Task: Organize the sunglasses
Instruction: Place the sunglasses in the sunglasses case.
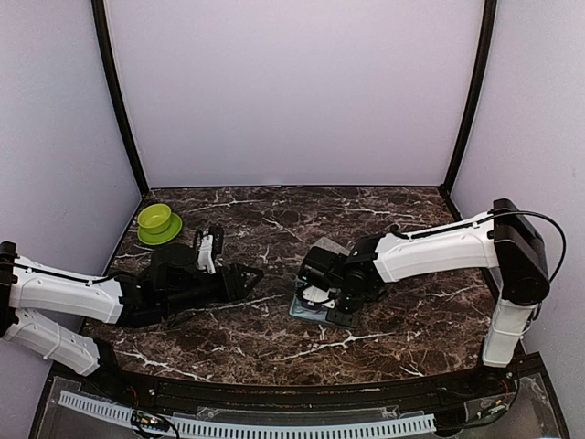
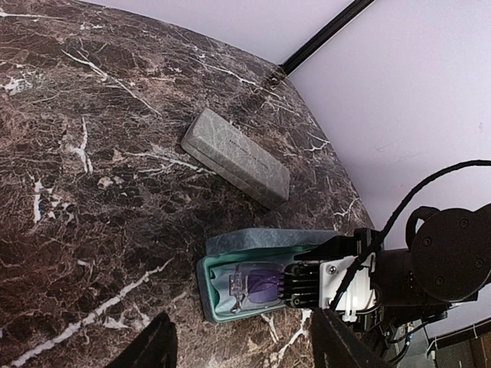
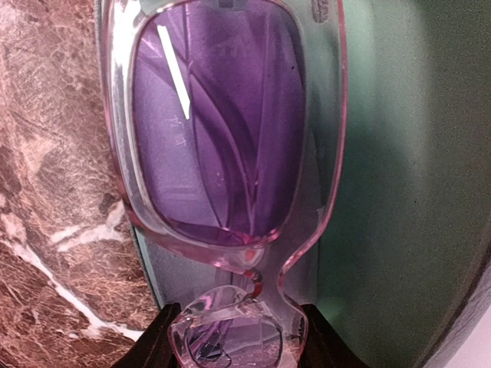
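Sunglasses: translucent pink-framed, purple-lensed sunglasses [image 3: 219, 130], held low in the open grey teal-lined case [image 2: 211, 295], one edge over its rim.
Right gripper [image 3: 238, 337]: closed on the frame.
Left gripper [image 2: 244, 330]: partly open, nothing held.
Risk: frame may be caught on the rim at release.
Hidden: second lens cut off; contact with the lining not discernible.

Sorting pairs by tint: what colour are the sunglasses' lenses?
Purple; the sunglasses show best in the right wrist view.

Marble table [image 1: 411, 320], green bowl [image 1: 158, 222], closed case [image 2: 235, 157], open case [image 2: 253, 240]
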